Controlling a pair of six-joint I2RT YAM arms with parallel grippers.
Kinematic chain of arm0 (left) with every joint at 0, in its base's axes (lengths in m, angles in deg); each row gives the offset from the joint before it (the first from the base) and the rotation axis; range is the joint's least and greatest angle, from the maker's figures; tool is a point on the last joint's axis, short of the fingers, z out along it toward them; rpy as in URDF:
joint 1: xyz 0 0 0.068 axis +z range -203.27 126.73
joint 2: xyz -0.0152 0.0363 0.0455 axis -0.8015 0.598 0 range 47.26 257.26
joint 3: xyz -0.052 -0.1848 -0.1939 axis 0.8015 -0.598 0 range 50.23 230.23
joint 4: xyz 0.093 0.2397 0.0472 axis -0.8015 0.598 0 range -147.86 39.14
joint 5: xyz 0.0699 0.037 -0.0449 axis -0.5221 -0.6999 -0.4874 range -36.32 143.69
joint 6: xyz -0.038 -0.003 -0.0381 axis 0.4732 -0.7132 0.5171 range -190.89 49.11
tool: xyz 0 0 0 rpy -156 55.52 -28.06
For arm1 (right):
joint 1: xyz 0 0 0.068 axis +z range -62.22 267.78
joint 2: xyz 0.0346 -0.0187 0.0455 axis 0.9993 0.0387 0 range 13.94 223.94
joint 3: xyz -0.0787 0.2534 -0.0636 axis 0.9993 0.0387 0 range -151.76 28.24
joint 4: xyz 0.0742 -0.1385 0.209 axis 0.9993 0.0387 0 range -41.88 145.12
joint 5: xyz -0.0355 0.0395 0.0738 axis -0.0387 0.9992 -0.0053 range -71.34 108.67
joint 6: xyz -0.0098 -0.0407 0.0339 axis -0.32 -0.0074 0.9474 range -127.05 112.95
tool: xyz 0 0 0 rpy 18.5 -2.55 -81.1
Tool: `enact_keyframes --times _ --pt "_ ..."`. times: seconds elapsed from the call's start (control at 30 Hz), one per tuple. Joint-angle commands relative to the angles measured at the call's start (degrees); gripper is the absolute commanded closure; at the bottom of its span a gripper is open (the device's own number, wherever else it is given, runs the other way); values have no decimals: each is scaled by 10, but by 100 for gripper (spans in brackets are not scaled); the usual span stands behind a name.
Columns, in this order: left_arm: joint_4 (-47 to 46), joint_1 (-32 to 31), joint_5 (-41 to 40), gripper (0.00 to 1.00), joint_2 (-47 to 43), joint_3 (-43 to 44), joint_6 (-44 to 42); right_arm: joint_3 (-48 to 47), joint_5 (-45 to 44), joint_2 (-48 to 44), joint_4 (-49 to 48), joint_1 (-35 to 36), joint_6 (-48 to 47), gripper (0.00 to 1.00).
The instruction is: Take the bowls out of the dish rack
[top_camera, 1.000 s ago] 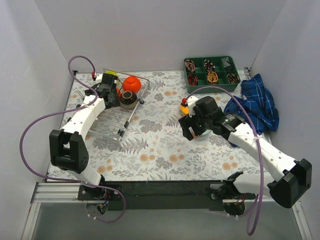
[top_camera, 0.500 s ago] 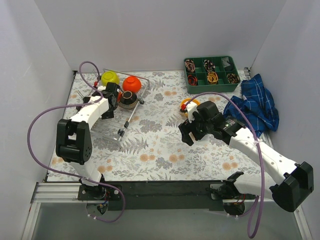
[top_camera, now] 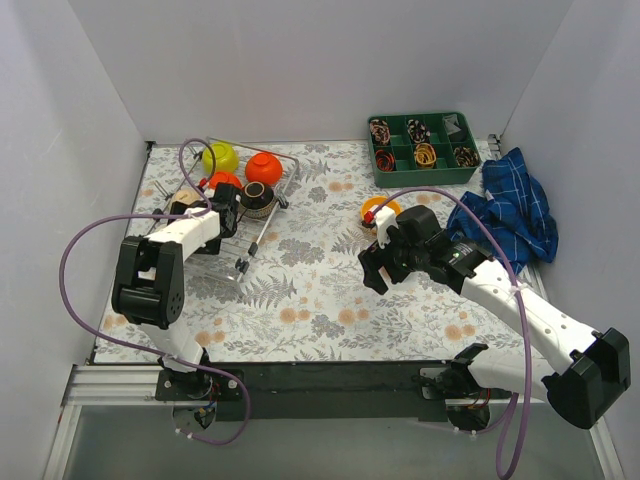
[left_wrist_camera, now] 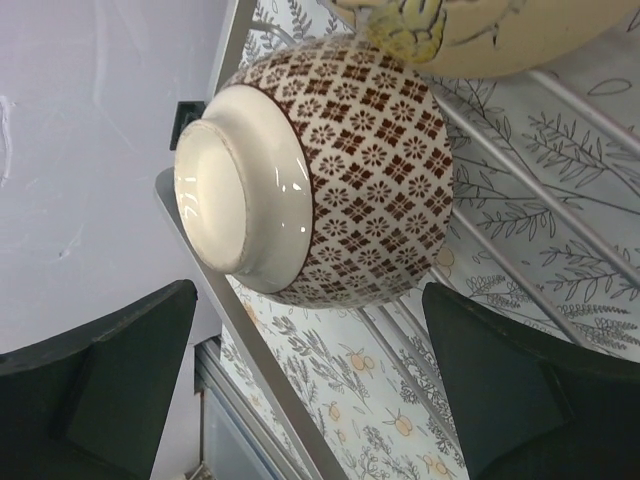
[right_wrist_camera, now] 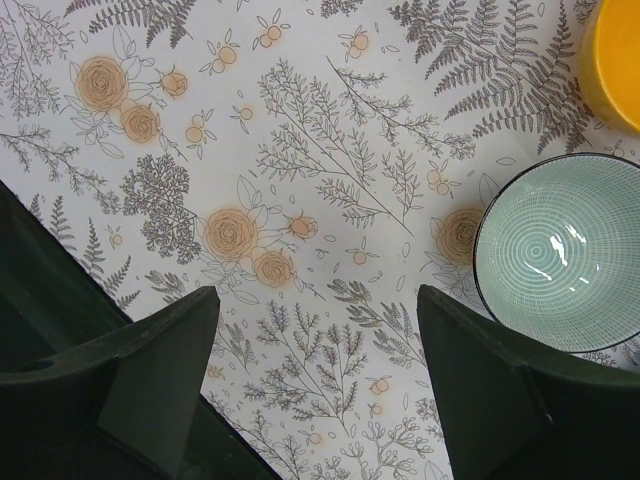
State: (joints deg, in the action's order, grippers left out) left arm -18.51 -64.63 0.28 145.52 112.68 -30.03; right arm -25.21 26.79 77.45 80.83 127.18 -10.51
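The silver wire dish rack [top_camera: 263,230] stands at the back left. In it are a lime green bowl [top_camera: 220,157], two red-orange bowls [top_camera: 264,168], and a brown patterned bowl [top_camera: 258,197]. My left gripper [top_camera: 227,206] is open over the rack. In the left wrist view the brown patterned bowl [left_wrist_camera: 330,185] lies on its side just ahead of the open left gripper [left_wrist_camera: 310,400], with a beige bowl [left_wrist_camera: 500,35] behind it. My right gripper [top_camera: 375,266] is open and empty over the table. The right wrist view shows a grey-green patterned bowl [right_wrist_camera: 560,250] and a yellow-orange bowl [right_wrist_camera: 615,60] on the cloth.
A green compartment tray [top_camera: 420,148] sits at the back right. A blue checked cloth [top_camera: 515,210] lies beside it near the right wall. The yellow-orange bowl [top_camera: 380,209] rests mid-table by the right arm. A rack bar [left_wrist_camera: 250,350] crosses between the left fingers.
My left gripper has drawn back along the rack toward me, uncovering the green and red-orange bowls. My right gripper has barely moved.
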Motion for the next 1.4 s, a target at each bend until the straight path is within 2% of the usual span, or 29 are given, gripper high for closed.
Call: enact_keyframes --times 0.0,0.33,0.6,1.2,1.3,1.33,1.37 --pt "-44 -4 -32 2 -30 17 -31 5 8 -8 -22 2 -10 12" --pt "-103 -8 8 2 -33 -5 -129 12 12 -7 -29 2 -11 12" --pt "-135 -8 -8 2 -1 -20 -175 20 16 -12 -33 2 -11 11" --pt "-133 -10 -32 2 67 -17 -154 38 24 -25 -44 2 -17 11" --pt "-127 -14 -28 7 60 -13 -146 38 25 -25 -45 2 -18 12" --pt "-126 -14 -26 15 57 -12 -144 36 24 -25 -45 2 -18 12" --pt "-124 -16 -21 18 50 -14 -142 34 26 -25 -45 2 -19 12"
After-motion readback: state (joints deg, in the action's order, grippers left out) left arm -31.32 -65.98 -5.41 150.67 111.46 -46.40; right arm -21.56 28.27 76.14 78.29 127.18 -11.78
